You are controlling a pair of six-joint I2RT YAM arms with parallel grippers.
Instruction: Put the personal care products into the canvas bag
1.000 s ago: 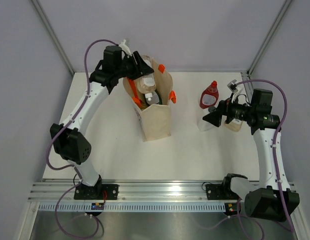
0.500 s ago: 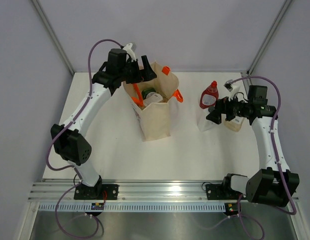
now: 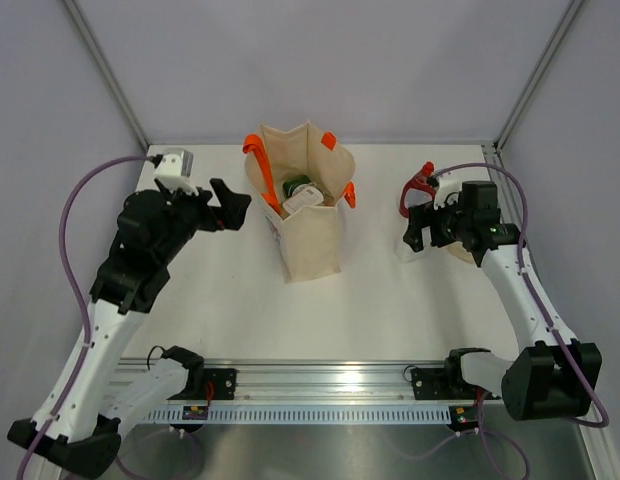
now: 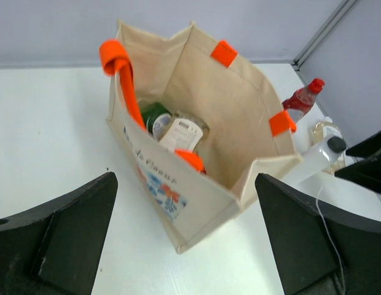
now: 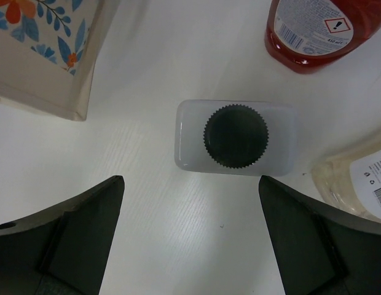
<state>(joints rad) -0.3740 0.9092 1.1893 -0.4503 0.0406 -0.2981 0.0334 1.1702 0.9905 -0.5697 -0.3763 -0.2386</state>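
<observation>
The canvas bag [image 3: 312,240] stands upright at mid table, orange handles hanging over its rim. Inside the canvas bag [image 4: 230,107] lie a dark green bottle [image 4: 155,117] and a pale labelled bottle [image 4: 181,131]. My left gripper [image 3: 233,205] hangs open and empty, left of the bag and apart from it. My right gripper [image 5: 190,181] is open above a white bottle with a dark ribbed cap [image 5: 236,135], which stands upright just beyond the fingertips. A red bottle [image 5: 319,31] and a pale beige bottle [image 5: 359,178] stand beside it.
The red bottle [image 3: 418,186] and beige bottle [image 3: 456,250] stand close to the right wall's frame post [image 3: 530,80]. The bag's floral corner [image 5: 43,55] lies left of the white bottle. The metal rail [image 3: 320,380] with both arm bases runs along the near edge.
My left gripper opened over the bag and left the pale bottle inside, then pulled back to the left. My right gripper came down over the white bottle.
</observation>
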